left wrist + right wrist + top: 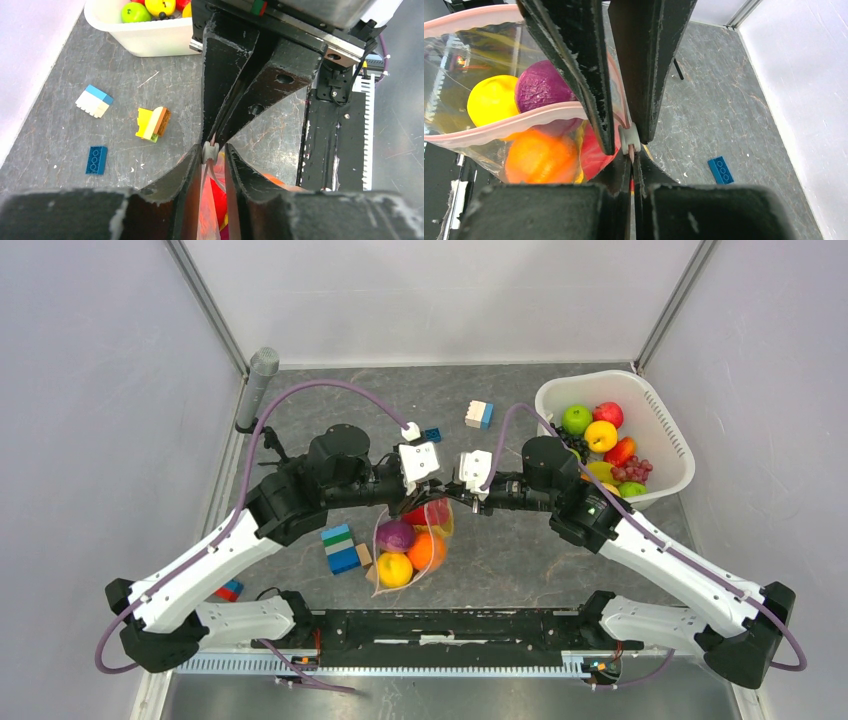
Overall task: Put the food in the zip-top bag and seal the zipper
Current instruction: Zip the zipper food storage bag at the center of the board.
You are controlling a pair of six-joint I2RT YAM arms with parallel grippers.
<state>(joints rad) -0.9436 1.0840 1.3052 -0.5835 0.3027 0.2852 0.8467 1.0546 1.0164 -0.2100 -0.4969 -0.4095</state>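
Observation:
The zip-top bag (pixel 384 585) lies mid-table holding food: a purple piece (pixel 541 87), a yellow one (pixel 491 100), an orange one (pixel 541 157) and a red one (pixel 594 150). Its pink zipper (pixel 514 122) gapes in two strips. My two grippers meet tip to tip at the bag's far corner. My right gripper (pixel 631 159) is shut on the end of the zipper strip. My left gripper (pixel 213 149) is closing around the white slider (pixel 210 150), next to the right fingertips. In the top view the left gripper (pixel 443 496) and the right gripper (pixel 462 490) almost touch.
A white slotted basket (pixel 668 430) at back right holds more toy fruit. Building blocks lie about: a blue-green stack (pixel 342 548) left of the bag, a white-blue one (pixel 479 414), a blue one (pixel 432 434). A grey cylinder (pixel 262 375) stands at back left.

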